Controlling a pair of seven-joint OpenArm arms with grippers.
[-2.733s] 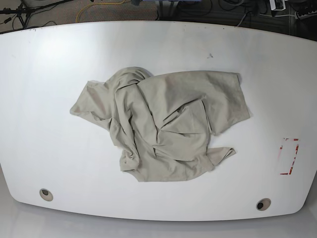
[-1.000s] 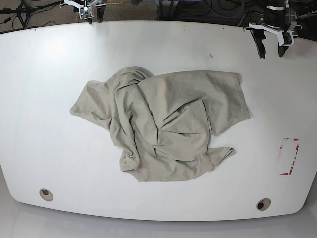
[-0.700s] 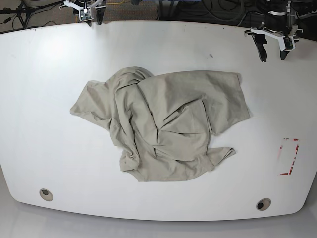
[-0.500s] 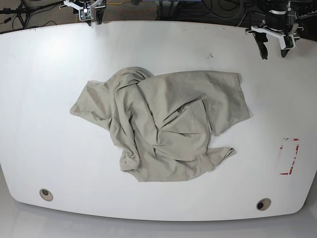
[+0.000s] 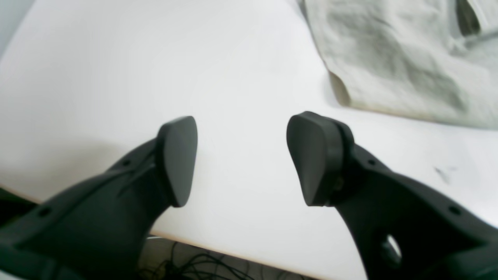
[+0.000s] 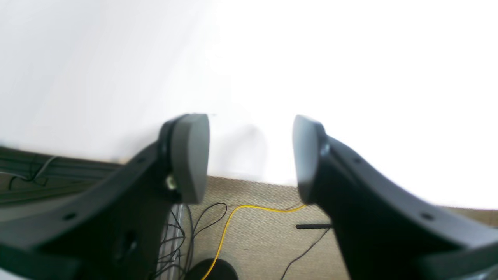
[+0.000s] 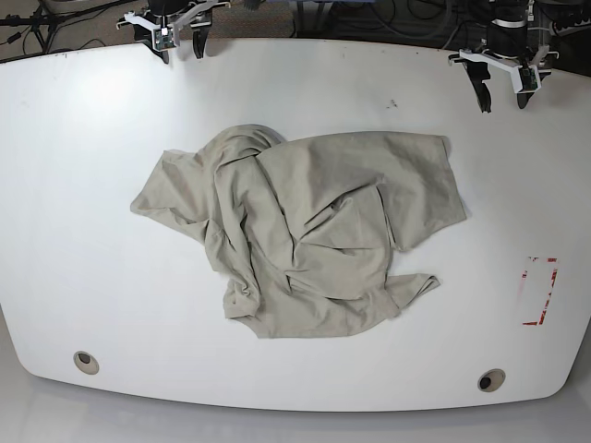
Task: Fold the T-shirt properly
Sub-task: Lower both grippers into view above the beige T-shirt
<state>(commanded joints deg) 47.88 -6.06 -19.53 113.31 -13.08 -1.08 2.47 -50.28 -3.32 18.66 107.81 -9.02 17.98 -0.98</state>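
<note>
T-shirt (image 7: 300, 231) crumpled in a heap mid-table (image 7: 92, 231), khaki cotton, soft and light by the look of it, will drape and drag instead of holding shape, so probably needs spreading flat before any fold. Best grab points judged to be the free edges: the flat panel's far-right corner (image 7: 441, 144), the flap sticking out at near right (image 7: 417, 286), and the sleeve-like lobe at left (image 7: 166, 194); the bunched ridge down the middle is layered and a pinch there would likely take several plies. In the left wrist view the shirt's edge (image 5: 350, 89) lies ahead and to the right of the fingers, apart from them, nothing between. Left gripper (image 7: 500, 81) hangs at the far-right table edge, jaws spread wide, empty, well apart from the shirt's far-right corner. Right gripper (image 7: 178, 34) sits at the far-left edge, also wide open and holding nothing; its wrist view shows only bare table and floor cables (image 6: 233, 221), no cloth in sight
</note>
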